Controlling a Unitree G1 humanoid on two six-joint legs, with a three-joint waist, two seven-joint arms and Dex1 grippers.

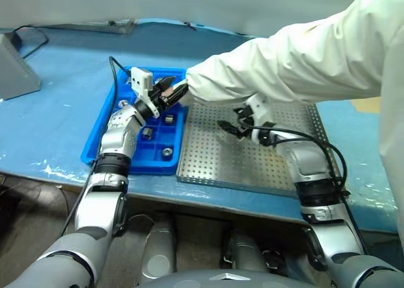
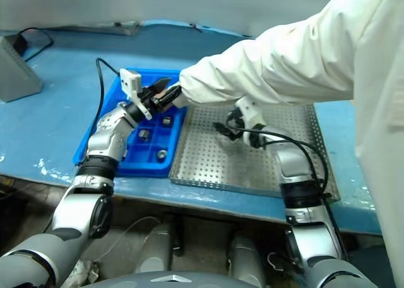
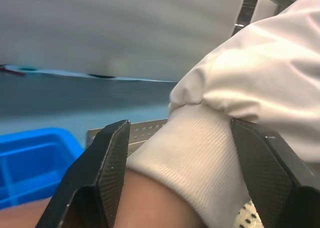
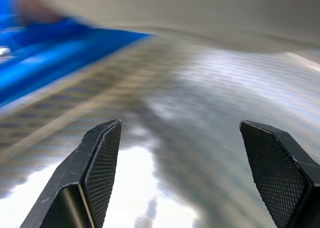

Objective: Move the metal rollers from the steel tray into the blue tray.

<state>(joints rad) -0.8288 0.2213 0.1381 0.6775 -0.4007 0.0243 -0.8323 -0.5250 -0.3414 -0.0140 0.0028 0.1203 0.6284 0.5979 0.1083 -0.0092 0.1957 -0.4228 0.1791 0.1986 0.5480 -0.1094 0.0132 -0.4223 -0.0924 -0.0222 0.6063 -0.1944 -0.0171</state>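
A person in a white coat leans in from the right, and the sleeve (image 1: 297, 54) stretches across the steel tray (image 1: 252, 168) toward the blue tray (image 1: 104, 127). Both trays lie side by side on the blue worktop (image 1: 50, 111), the blue one to the robot's left, their long edges touching or very nearly so.

The left gripper (image 1: 169, 90) hangs over the far right corner of the blue tray, fingers spread. The person's wrist, in its knitted white cuff (image 3: 200, 158), sits right between the two black fingers (image 3: 107, 173); the cuff lies against both pads in the left wrist view, though I cannot tell whether they press on it or merely flank it.

The right gripper (image 1: 232, 128) hovers over the far half of the steel tray, just under the sleeve, its fingers wide apart with nothing between them. Below it in the right wrist view is the perforated floor, streaked with blur.

Three metal rollers (image 1: 147, 134) sit in separate compartments along the right side of the blue tray: one up near the left gripper, one mid-tray, one close to the near edge. A grey box (image 1: 14, 67) stands at the worktop's far left with a black cable (image 1: 35, 38) running off behind it.
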